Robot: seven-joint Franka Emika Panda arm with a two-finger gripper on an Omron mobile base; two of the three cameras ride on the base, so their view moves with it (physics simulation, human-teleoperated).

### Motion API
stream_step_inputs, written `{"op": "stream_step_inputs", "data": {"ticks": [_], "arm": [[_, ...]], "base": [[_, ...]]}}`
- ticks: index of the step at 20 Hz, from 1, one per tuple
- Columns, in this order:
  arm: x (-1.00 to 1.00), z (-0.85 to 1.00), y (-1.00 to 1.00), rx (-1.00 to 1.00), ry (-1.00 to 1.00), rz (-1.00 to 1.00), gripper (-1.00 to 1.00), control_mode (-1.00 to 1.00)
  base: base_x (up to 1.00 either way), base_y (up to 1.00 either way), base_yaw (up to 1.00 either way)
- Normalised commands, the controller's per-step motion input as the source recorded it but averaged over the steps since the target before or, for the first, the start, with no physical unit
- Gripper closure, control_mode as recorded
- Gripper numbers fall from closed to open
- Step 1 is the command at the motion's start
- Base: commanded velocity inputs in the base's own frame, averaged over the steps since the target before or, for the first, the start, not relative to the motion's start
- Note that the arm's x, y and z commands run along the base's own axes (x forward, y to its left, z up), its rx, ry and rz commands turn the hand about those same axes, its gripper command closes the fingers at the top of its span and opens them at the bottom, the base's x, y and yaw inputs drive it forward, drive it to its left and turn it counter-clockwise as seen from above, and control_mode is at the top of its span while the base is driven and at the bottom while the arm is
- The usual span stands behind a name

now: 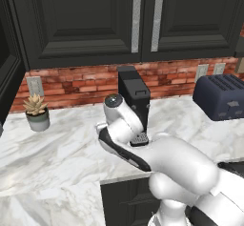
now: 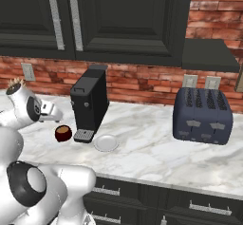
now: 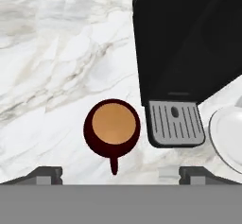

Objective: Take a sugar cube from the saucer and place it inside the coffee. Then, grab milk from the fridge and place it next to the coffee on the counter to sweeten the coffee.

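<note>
Left base view: one arm bent over the marble tabletop, hiding cup and saucer; one coffee machine, one toaster, one potted plant. Right base view: one coffee left of the machine, one saucer bare, likely emptied. Hand view: gripper spread, directly above the coffee, nothing pinched.

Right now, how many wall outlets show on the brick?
3: one outlet above the potted plant at left, two side by side behind the toaster. The arm may hide more.
</note>
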Motion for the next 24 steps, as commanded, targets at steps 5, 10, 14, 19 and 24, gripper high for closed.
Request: {"op": "stream_step_inputs", "data": {"ticks": [5, 10, 14, 19, 24], "arm": [[-0.98, 0.68, -0.14, 0.00, -0.13, 0.00, -1.00, -1.00], [-1.00, 0.63, -0.62, 0.01, -0.11, 0.00, -1.00, -1.00], [-0.89, 0.61, -1.00, 0.00, -0.11, 0.07, -1.00, -1.00], [-0.46, 0.53, -0.98, 0.01, 0.00, 0.16, -1.00, -1.00], [0.00, 0.00, -0.07, 0.01, 0.01, 0.04, -1.00, -1.00]], "base": [[0.00, 0.00, 0.00], [0.00, 0.00, 0.00], [0.00, 0.00, 0.00], [0.00, 0.00, 0.00], [0.00, 0.00, 0.00]]}}
